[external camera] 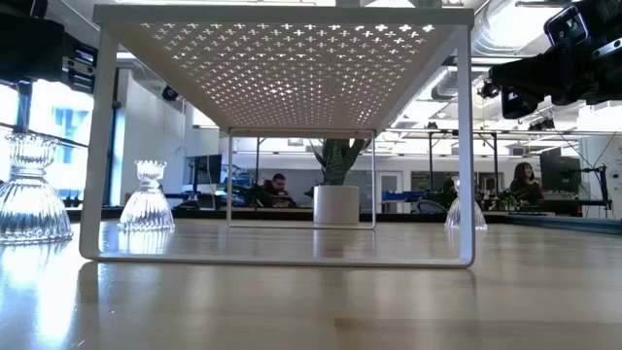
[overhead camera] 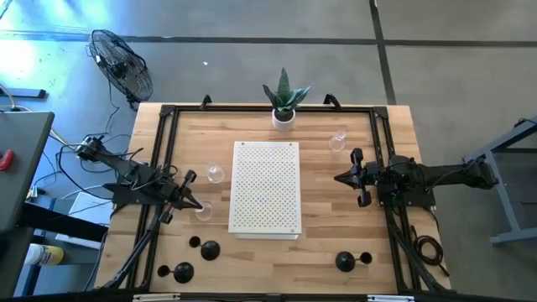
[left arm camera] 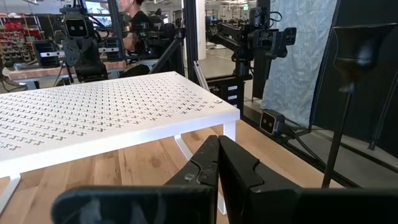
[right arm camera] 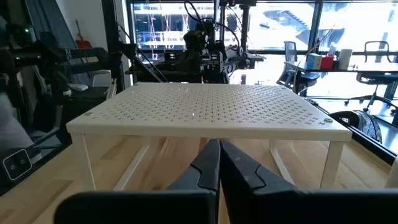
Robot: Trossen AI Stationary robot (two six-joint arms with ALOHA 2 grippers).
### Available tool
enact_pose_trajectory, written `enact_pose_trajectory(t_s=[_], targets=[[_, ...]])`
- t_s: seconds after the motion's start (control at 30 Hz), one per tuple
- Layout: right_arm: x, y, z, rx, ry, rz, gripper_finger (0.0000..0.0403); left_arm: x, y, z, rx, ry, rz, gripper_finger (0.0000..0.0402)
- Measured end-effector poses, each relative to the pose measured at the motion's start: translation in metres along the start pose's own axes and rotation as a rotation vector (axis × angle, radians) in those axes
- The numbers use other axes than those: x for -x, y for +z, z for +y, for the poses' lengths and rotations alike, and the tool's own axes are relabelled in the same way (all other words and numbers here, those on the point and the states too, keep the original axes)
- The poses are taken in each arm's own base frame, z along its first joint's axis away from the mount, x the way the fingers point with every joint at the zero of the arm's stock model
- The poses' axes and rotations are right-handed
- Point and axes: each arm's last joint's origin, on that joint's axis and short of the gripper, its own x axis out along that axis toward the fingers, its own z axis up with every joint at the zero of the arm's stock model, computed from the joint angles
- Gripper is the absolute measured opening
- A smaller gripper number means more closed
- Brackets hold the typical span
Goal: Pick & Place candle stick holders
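Three black candle stick holders stand near the table's front edge: two at the left (overhead camera: 208,249) (overhead camera: 182,271) and one at the right (overhead camera: 346,261). One of them rises upright close by in the left wrist view (left arm camera: 348,68). Three clear glass holders rest on their flared bases: two left of the shelf (overhead camera: 216,174) (overhead camera: 203,210) and one at the far right (overhead camera: 338,140). My left gripper (overhead camera: 199,204) (left arm camera: 218,138) hangs shut above the nearer left glass holder (external camera: 29,190). My right gripper (overhead camera: 337,178) (right arm camera: 219,143) is shut, pointing level at the shelf's right side.
A white perforated shelf riser (overhead camera: 264,189) stands on four legs in the table's middle. A green plant in a white pot (overhead camera: 284,105) sits at the far edge. Black frame rails (overhead camera: 164,151) run along the table's left, right and far sides.
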Motion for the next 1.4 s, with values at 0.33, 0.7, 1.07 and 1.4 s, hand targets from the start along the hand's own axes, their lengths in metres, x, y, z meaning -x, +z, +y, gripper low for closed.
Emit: enact_pose_trajectory(t_s=[0.33,0.7,1.07,1.4], targets=[[0.0000,0.0000,0.0000,0.000,0.000,0.000,0.0000,0.0000,0.0000,0.0000,0.000,0.000,0.000,0.0001],[0.0000,0.0000,0.0001,0.000,0.001,0.000,0.0000,0.0000,0.0000,0.0000,0.000,0.000,0.000,0.0001],[0.0000,0.0001,0.0000,0.000,0.000,0.000,0.0000,0.0000,0.0000,0.0000,0.000,0.000,0.000,0.0001],[0.0000,0.0000,0.0000,0.000,0.000,-0.001,0.0000,0.0001,0.0036,0.0007,0.069,0.019,-0.037,0.0001]])
